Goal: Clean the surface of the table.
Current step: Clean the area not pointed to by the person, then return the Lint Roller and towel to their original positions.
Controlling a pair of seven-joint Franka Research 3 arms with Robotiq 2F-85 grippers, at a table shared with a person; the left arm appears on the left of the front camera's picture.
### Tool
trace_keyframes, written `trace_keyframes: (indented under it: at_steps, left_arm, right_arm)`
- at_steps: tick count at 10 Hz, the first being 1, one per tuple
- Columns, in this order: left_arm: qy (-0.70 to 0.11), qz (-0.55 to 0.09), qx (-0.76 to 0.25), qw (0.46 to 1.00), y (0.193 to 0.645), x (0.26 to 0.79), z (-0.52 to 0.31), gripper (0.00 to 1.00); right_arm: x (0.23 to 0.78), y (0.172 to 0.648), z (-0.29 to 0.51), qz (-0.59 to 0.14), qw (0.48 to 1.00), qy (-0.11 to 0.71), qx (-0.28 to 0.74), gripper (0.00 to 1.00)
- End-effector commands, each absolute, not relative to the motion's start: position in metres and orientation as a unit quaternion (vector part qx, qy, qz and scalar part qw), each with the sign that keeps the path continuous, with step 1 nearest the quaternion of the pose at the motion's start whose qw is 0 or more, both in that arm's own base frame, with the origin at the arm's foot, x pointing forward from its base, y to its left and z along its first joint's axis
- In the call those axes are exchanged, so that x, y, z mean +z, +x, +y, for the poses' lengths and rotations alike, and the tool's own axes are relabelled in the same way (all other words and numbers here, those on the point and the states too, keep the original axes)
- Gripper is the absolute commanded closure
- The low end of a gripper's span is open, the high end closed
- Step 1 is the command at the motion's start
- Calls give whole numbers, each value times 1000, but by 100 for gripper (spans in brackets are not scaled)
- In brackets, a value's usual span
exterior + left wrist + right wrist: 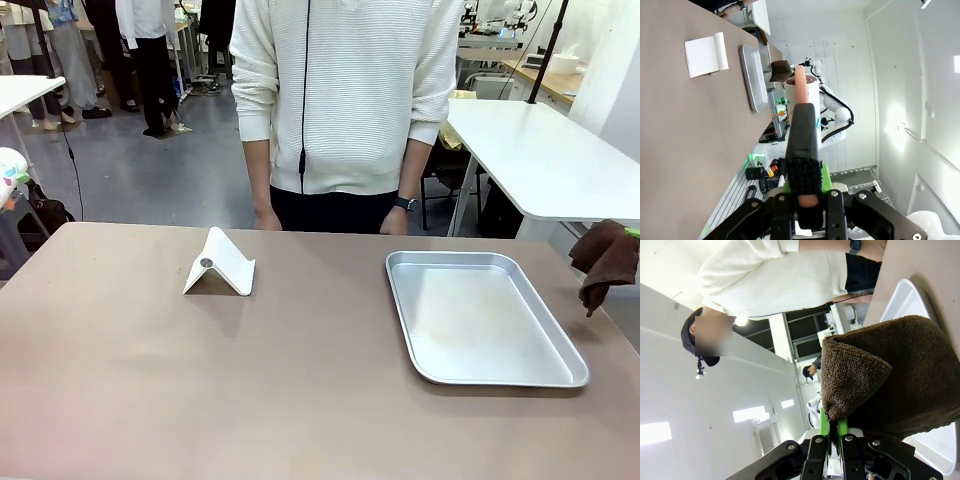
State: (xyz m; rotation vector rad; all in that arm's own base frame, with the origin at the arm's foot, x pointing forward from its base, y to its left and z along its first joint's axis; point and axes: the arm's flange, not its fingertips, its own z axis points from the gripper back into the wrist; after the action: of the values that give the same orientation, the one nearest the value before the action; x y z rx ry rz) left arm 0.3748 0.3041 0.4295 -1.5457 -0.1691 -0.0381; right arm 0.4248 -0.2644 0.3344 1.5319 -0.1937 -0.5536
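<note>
Clamping brown cloth (880,375), right jaws shut

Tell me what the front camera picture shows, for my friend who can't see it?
A brown table holds a folded white stand on the left and an empty silver tray on the right. A person in a white sweater stands at the far side. A brown cloth hangs at the right edge.

No readable text, label, brand, number or sign appears on anything in these views.
</note>
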Motion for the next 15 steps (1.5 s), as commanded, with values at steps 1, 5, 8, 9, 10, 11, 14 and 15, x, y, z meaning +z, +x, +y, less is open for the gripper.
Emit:
trace_keyframes:
  at_steps: [1,5,8,9,10,11,14,15]
  left_arm:
    - [-703,-81,-23,706,370,443,318,78]
    - [-703,-81,-23,706,370,443,318,78]
    - [-703,-81,-23,706,370,443,318,78]
    - [-703,-81,-23,706,370,443,318,78]
    - [-703,-81,-23,706,370,443,318,78]
    - [-703,-81,-23,706,370,443,318,78]
    - [-703,-81,-23,706,370,443,318,78]
    - [-703,-81,-23,706,370,443,318,78]
  right_arm:
    - [340,422,-264,-83,684,684,-240,93]
    - [340,422,-264,-83,684,684,-240,93]
    - [340,422,-264,-83,684,684,-240,93]
    - [340,422,-264,-83,684,684,-240,93]
    - [340,422,-264,-83,684,684,-240,93]
    - [340,422,-264,-83,684,684,-240,93]
    - [340,422,-264,-83,684,684,-240,93]
    - [340,422,-264,-83,684,684,-240,93]
